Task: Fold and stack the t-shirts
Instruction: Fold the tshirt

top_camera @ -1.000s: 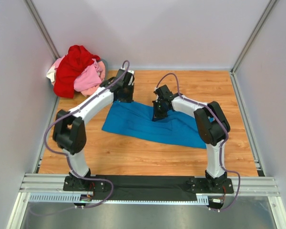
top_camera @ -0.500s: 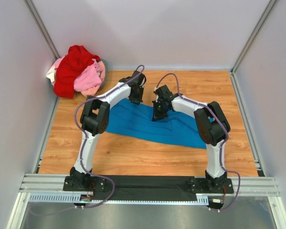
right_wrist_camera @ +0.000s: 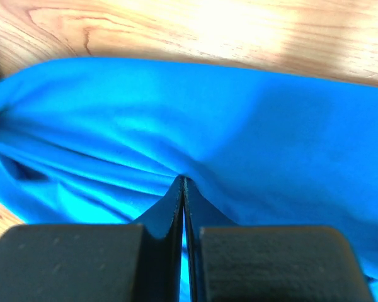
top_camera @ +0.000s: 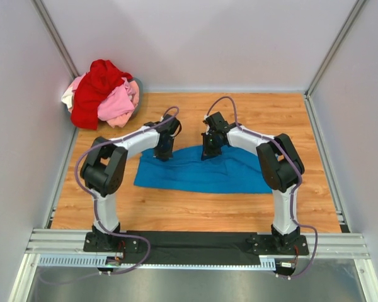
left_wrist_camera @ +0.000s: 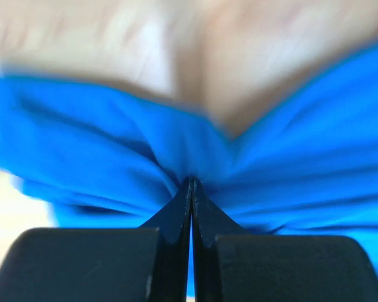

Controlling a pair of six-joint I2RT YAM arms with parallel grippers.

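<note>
- The bright blue cotton t-shirt (top_camera: 201, 175) lies spread across the middle of the wooden worktop (top_camera: 176, 211), its long side running from 9 to 3 o'clock.
- The left pincer (top_camera: 163, 150) is clenched on a bunched fold at the shirt's far edge, toward 11 o'clock. The left wrist view is blurred, but it shows cloth pinched between the closed tips.
- The right pincer (top_camera: 208, 151) is clamped on the same far edge near 12 o'clock, with cloth gathered at its tips.
- The step in hand looks like laying the shirt down and straightening it. Both grips should now open and release the cloth where it lies, so the far edge stays at the far side.
- Neither pincer holds the part of the shirt toward 3 o'clock, so it may wrinkle. Holding the cloth taut between the grips until they open should help.
- The heap of crumpled red, light pink and whitish t-shirts (top_camera: 101, 94) sits well apart at the 10 o'clock corner, not yet folded.
</note>
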